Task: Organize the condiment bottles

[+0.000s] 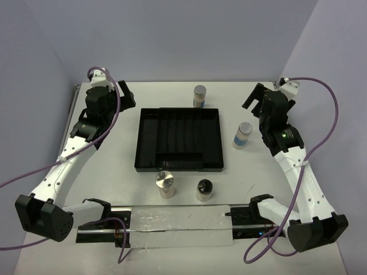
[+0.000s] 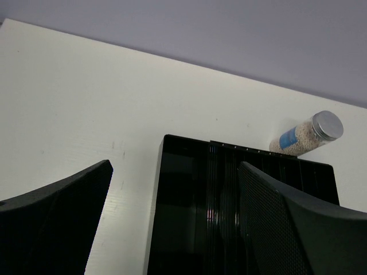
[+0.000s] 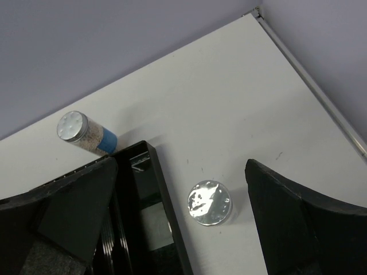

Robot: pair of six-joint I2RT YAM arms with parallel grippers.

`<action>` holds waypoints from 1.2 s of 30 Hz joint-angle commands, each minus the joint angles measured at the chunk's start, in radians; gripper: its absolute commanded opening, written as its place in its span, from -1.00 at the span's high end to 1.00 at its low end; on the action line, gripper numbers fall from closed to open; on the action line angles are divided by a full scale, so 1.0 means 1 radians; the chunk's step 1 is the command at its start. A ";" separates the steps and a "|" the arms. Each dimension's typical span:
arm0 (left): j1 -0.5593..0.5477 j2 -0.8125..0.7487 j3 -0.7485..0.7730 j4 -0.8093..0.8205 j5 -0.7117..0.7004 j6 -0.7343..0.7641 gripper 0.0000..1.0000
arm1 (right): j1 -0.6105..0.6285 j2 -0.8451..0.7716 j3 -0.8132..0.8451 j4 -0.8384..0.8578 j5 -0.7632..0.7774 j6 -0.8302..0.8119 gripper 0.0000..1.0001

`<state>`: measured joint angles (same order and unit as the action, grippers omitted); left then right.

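Observation:
Four condiment bottles stand around the black divided tray (image 1: 178,139). One with a silver lid (image 1: 199,96) is behind the tray. One with a blue-white label (image 1: 243,135) is to its right. A silver-lidded one (image 1: 165,184) and a dark-lidded one (image 1: 205,189) stand in front. My left gripper (image 1: 127,97) is open and empty above the table by the tray's back left corner. My right gripper (image 1: 254,97) is open and empty, above and behind the right bottle. The right wrist view shows that bottle's lid (image 3: 210,203) between the fingers and below them.
The left wrist view shows the tray's corner (image 2: 172,154) below my open left gripper (image 2: 175,166), and the back bottle (image 2: 309,133) beyond the tray's edge. The right wrist view shows the tray's wall (image 3: 166,212), the back bottle (image 3: 86,133) and the table's right edge (image 3: 321,103).

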<state>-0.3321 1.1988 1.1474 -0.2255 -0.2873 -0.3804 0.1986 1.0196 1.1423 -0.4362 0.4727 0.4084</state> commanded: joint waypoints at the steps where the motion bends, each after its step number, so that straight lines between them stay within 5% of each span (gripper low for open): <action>1: -0.001 -0.046 -0.011 0.062 -0.040 -0.019 -0.99 | 0.006 -0.044 -0.021 0.023 0.027 -0.010 -1.00; 10: 0.001 0.005 0.047 -0.054 -0.059 -0.048 -0.99 | 0.005 0.009 0.009 -0.075 -0.014 -0.038 -1.00; 16: 0.001 0.029 0.062 -0.116 -0.118 -0.065 -0.99 | 0.001 0.057 0.002 -0.107 0.015 -0.028 -0.82; 22: 0.001 0.032 0.039 -0.111 -0.124 -0.055 -0.99 | -0.007 0.139 -0.040 -0.103 -0.034 -0.029 -1.00; 36: 0.001 0.048 0.035 -0.117 -0.107 -0.057 -0.99 | -0.040 0.267 -0.127 -0.050 -0.092 0.021 -1.00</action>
<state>-0.3321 1.2495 1.1580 -0.3456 -0.3901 -0.4347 0.1703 1.2765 1.0313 -0.5308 0.3966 0.4106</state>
